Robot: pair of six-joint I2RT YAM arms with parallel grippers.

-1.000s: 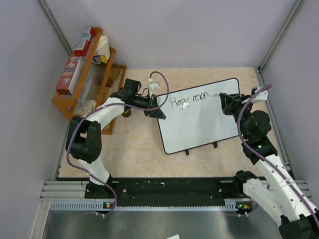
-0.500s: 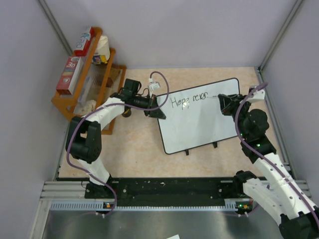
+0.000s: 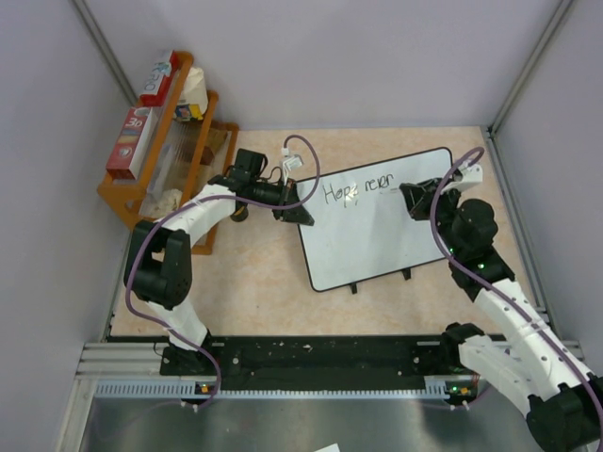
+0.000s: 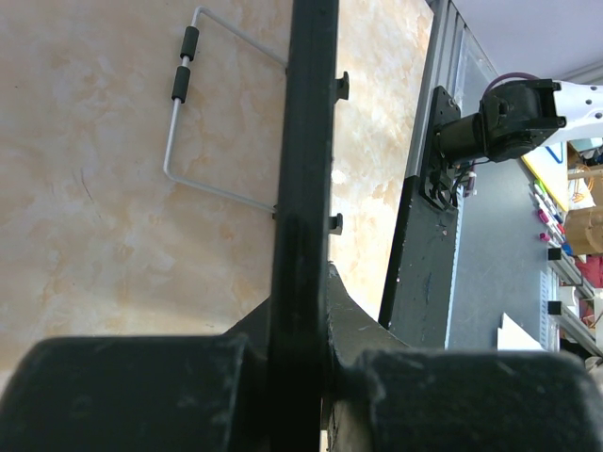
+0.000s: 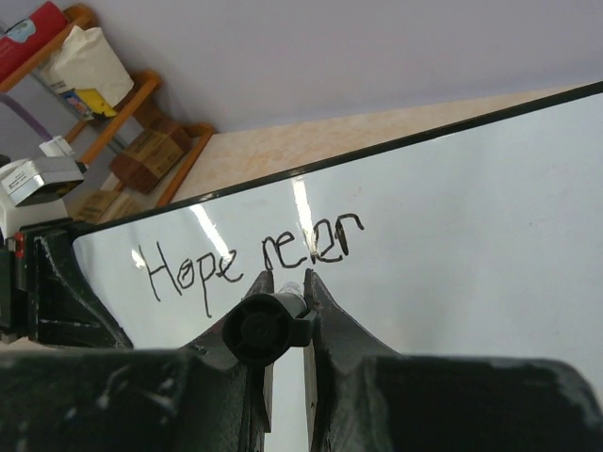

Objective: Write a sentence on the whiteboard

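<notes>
**A:** Where is the whiteboard, and what has hold of it?

**B:** The whiteboard (image 3: 377, 235) stands propped up toward the far right corner of the table (image 3: 264, 273), skewed to its edges. My left claw (image 3: 300, 215) is clamped on the black rim at the board's left edge, near its top corner, so I judge it won't slide under the pen.

**A:** And the writing claw?

**B:** My right claw (image 5: 285, 280) is pinched tight on the marker (image 5: 265, 326), with the tip aimed at the board just below the last word. I cannot tell whether the tip touches.

**A:** How far along are you?

**B:** The sentence (image 5: 245, 254) runs along the board's top edge: "Hope" and a second word I can't read surely. I judge it unfinished.

**A:** So how do you do the next word well?

**B:** I leave a clear gap, press lightly and evenly, and match the letter height. If room toward the right edge looks short, I start a second line under "Hope"
</notes>
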